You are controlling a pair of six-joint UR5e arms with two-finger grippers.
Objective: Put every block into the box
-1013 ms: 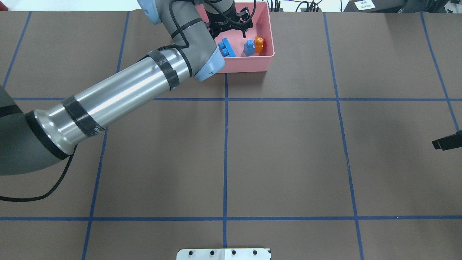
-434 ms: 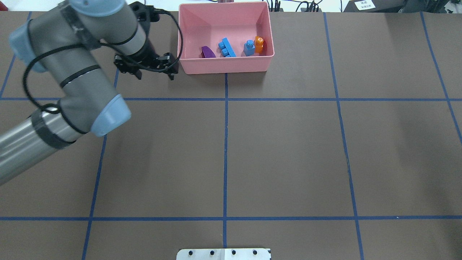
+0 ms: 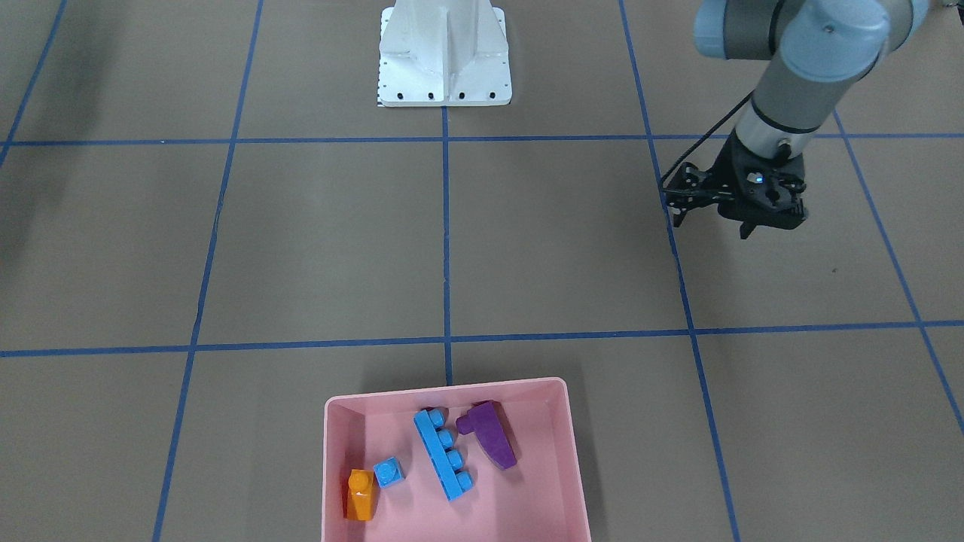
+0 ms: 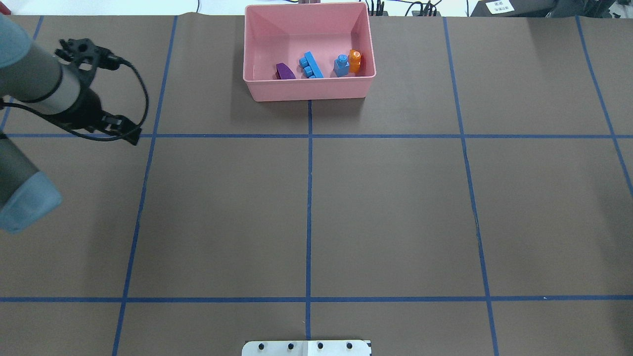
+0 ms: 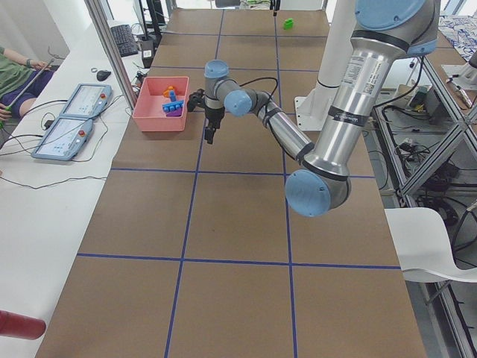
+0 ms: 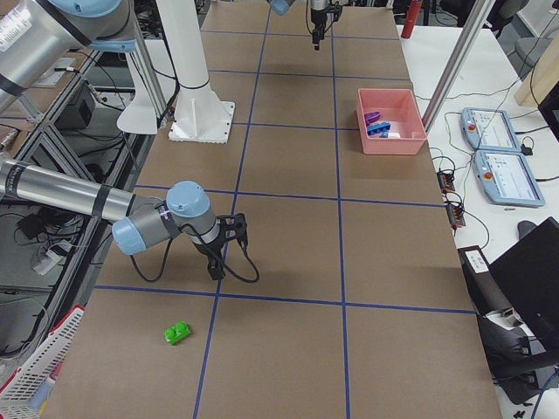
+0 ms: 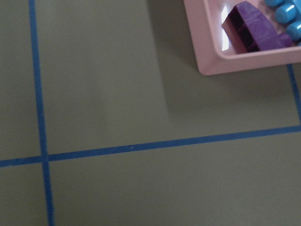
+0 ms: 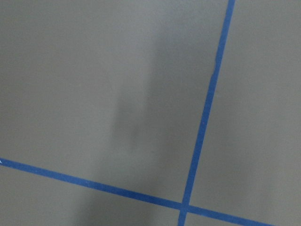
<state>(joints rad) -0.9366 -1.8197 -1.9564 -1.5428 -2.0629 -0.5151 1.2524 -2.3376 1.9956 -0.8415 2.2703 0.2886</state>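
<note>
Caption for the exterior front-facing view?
Four blocks lie in the pink box; the left tool hangs open and empty, apart from it.

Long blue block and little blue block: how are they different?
The long blue block has four studs; the little blue block has one. The long blue block lies beside the purple wedge, the little blue block beside the orange block. Both are blue, inside the pink box.

Blocks: five were counted.
In the box (image 3: 527, 504): four, namely the orange block (image 3: 361, 493), blue cube (image 3: 388, 473), long blue block (image 3: 444, 455) and purple wedge (image 3: 493, 436).
On the table (image 6: 288, 262): one, the green block (image 6: 177, 333).
Boxes: one.
Arms: two, the left arm (image 3: 798, 83) and the right arm (image 6: 61, 194).
</note>
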